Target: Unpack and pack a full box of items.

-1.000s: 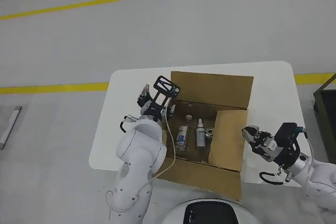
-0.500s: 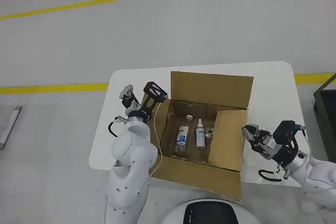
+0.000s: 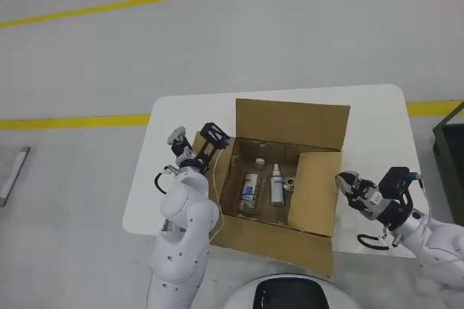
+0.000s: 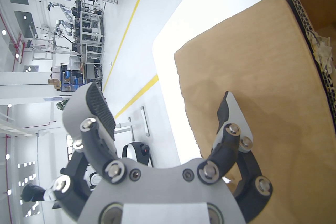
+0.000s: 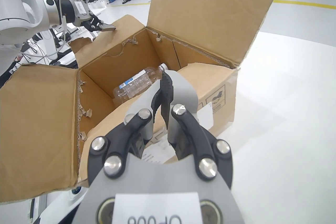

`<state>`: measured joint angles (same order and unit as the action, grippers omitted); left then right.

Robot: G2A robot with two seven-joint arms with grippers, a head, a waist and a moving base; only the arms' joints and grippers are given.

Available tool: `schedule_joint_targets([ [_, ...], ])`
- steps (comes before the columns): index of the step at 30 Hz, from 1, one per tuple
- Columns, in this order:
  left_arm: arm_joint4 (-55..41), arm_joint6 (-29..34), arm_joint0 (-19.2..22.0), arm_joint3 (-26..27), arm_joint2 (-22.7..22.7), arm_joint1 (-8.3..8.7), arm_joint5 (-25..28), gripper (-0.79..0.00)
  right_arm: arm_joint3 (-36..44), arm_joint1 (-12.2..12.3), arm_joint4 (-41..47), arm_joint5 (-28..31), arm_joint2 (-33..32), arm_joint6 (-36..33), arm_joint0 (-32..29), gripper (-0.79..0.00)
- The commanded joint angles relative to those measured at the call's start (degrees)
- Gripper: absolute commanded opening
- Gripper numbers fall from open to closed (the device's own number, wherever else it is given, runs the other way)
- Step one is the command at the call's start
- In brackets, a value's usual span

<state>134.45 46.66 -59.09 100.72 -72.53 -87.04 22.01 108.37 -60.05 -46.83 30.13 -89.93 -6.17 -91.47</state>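
Box (image 3: 292, 123) sits open on the table (image 3: 379, 116) between the two grippers. On its floor lie a clear bottle (image 3: 250, 189), a spray bottle (image 3: 277, 185) and a small round item (image 3: 291, 183) too small to identify. Left gripper (image 4: 157, 104) is spread wide. The torn edge of the side flap (image 4: 249, 64) runs between its fingers (image 4: 90, 99), with one pad over the flap's face and the other clear of the edge; whether it touches the card I cannot tell. Right gripper (image 5: 162, 93) has its fingers pressed together on nothing, tips just outside the opposite flap (image 3: 317, 193), with the bottle beyond them.

Likely risks:
- A pinch this close to the ragged edge could slip off or rip the card further.
- A pull on the flap could drag the light box over the smooth table.
- The opposite flap leans over the opening and may block the reach.
- The round bottle may roll or squash under the pads.

Materials:
- The box is brown corrugated cardboard with fluted edges and frayed paper at the corners.
- The clear bottle is thin ribbed plastic.
- The spray bottle is a slim white cylinder.
- The pads are black ribbed rubber on grey metal.
- The table is glossy white with rounded corners.
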Motion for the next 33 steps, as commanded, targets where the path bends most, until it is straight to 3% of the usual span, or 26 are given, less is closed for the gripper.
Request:
schedule_joint_targets([
  [1, -0.08, -0.01, -0.05, 0.15, -0.11, -0.01, -0.11, 0.000, 0.22, -0.09, 0.72, -0.64, -0.73, 2.07, -0.63, -0.785],
  [5, -1.82, 0.03, 0.12, 1.88, -0.49, -0.17, -0.86, 0.000, 0.40, -0.35, 2.25, -3.92, -3.40, 6.65, -3.23, -0.785],
  [7, -9.22, -0.02, 0.16, 3.34, -1.52, -0.70, -4.07, 0.000, -0.44, -0.57, 4.09, -6.41, -4.34, 8.38, -4.47, -0.785],
  [13, -12.76, -0.16, 1.20, 4.45, -2.21, -0.97, -6.10, 0.000, -2.97, -1.04, 8.10, -11.21, -3.90, 6.10, -4.68, -0.785],
  [24, -26.59, 4.12, 0.86, 12.20, -2.08, -1.49, -3.10, 0.000, -9.23, -1.81, 2.76, -10.52, 4.38, 1.79, 4.67, -0.785],
  [33, -30.69, 6.34, -0.41, 17.16, 1.28, -1.72, -3.36, 0.000, -13.55, -2.12, -0.79, -8.00, 7.25, -0.15, 11.41, -0.785],
])
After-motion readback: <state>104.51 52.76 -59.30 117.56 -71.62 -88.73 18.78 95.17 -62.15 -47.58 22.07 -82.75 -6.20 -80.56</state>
